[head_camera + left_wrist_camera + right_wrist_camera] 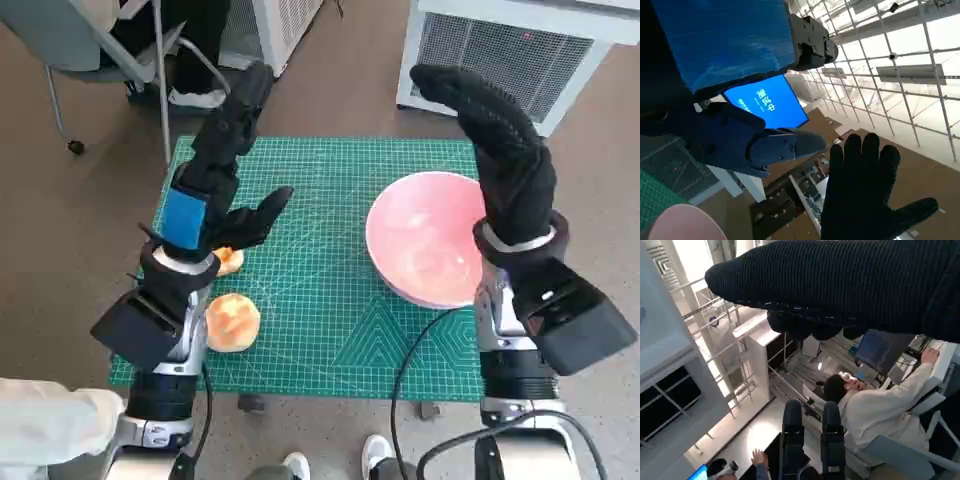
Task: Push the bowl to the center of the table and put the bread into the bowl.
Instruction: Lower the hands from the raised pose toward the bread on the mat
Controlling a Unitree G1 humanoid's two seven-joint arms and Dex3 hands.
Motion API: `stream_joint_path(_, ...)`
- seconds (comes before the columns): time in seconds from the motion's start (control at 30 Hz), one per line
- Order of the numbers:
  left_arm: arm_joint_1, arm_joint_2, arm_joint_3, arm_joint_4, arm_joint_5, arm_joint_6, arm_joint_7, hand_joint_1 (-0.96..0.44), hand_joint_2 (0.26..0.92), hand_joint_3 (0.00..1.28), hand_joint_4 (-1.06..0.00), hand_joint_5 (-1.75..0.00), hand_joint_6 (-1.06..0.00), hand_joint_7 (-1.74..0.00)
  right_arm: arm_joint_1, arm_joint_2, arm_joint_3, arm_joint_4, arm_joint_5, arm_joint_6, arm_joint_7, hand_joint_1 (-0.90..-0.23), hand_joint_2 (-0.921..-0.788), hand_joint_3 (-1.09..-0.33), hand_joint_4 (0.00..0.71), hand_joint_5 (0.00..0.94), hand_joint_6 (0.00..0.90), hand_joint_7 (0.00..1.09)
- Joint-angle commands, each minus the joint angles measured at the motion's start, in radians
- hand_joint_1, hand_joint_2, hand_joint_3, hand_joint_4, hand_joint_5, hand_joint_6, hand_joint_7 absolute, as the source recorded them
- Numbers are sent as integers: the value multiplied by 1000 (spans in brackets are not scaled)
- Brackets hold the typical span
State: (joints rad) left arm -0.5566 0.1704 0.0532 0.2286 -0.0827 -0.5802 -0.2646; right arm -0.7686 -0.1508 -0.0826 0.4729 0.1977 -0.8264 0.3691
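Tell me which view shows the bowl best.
Head view: most of the pink bowl shows on the green mat's right side. Left wrist view catches only a pink sliver of its rim. Right wrist view shows none of it.

1. I count one pink bowl (425, 250) on the mat; its rim also shows at a corner of my left wrist view.
2. Two pieces of bread: one round bun (232, 321) just beside my left forearm, one smaller piece (229, 261) partly hidden behind my left hand.
3. One green cutting mat (320, 300).
4. Two hands of mine, both raised: my left hand (222, 160) and my right hand (495, 130).
5. Two white appliances on the floor beyond the table: one with a grille (505, 55), one smaller (285, 25).
6. One chair (95, 45) near the far left corner.
7. One seated person (880, 410) in the right wrist view.
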Motion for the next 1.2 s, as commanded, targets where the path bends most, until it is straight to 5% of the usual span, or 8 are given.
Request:
stream_joint_path(0.03,-6,7,3,10,-5,-2,-3,-541,921,400,-166,-4,-272,-1,28,-4,-1,-3,5,8,6,-581,-921,-812,246,43,-1,628)
stream_joint_path(0.73,-10,14,4,23,-23,-4,-13,-534,921,398,-187,-9,-276,-3,83,-18,-33,-35,11,13,-6,-556,-921,-863,240,42,-1,608)
stream_joint_path(1.07,-5,13,10,20,-41,0,-20,-527,921,381,-200,-11,-285,-7,119,-80,-159,110,36,-10,-49,-542,-921,-875,217,53,-1,569)
stream_joint_path(1.2,-2,13,10,19,-47,0,-21,-517,921,378,-206,-11,-286,-7,113,-99,-207,226,20,-32,-102,-538,-921,-865,220,57,-1,566)
